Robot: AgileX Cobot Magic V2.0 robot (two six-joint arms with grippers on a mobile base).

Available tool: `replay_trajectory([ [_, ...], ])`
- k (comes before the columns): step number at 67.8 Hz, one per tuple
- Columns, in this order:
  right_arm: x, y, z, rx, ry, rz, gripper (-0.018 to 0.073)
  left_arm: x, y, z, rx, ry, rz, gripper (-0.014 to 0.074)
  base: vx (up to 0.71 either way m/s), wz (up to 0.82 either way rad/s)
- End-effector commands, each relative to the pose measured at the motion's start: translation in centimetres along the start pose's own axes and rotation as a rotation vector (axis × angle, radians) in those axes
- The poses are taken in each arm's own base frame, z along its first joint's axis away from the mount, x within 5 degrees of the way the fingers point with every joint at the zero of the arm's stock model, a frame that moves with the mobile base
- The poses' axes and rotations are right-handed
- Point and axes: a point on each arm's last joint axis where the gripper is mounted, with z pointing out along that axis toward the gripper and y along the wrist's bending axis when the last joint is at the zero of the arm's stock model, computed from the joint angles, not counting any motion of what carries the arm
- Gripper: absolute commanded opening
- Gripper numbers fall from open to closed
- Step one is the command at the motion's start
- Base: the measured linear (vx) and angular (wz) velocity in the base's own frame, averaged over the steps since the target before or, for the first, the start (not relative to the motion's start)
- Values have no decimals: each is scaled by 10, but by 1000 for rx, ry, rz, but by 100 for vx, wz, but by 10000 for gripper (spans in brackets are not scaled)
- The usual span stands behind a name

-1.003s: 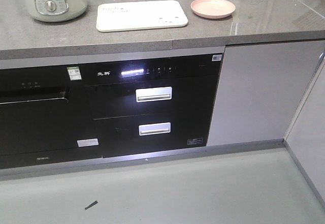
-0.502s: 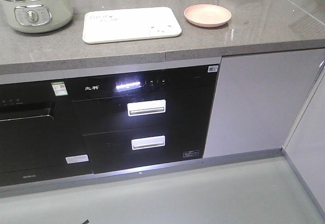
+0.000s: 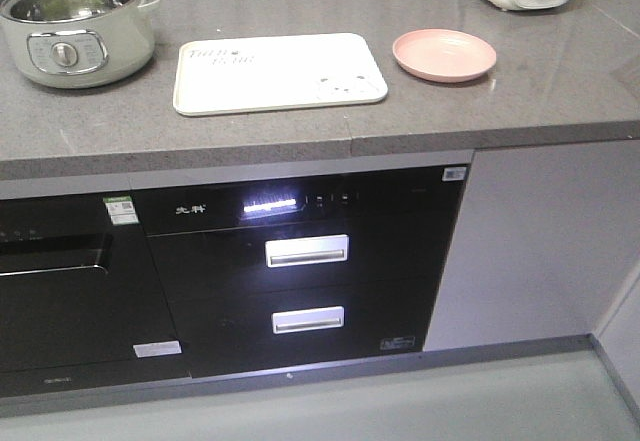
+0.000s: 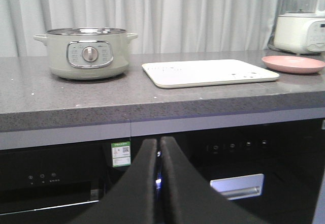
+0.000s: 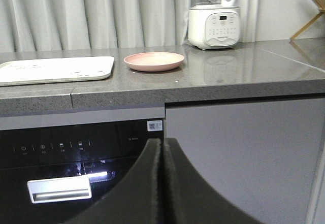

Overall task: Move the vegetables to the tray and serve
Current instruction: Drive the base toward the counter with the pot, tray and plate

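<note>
The tray [image 3: 280,73] lies on the bench [image 3: 560,96] near its front edge; left gripper [image 4: 158,147] and right gripper [image 5: 162,146] are clenched on nothing.

We are looking down on a grey countertop [image 3: 560,81], where the cream tray [image 3: 280,76] is lying flat between a pale green electric pot [image 3: 75,36] and a round pink plate [image 3: 444,54]. Below, a black built-in appliance [image 3: 300,291] is showing a lit display [image 3: 270,204] above its two silver handles [image 3: 306,251].

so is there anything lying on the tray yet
No, in the front view the tray carries nothing on its cream surface apart from its own printed markings.
</note>
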Motion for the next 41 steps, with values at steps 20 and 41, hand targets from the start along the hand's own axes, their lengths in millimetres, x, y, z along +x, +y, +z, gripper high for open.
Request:
replay_trajectory([
  [20, -2, 0, 0, -1, -70, -16, -6, 2, 0, 0, 2, -60, -11, -6, 22, 13],
  [41, -2, 0, 0, -1, -70, -16, -6, 2, 0, 0, 2, -60, -11, -6, 23, 8],
])
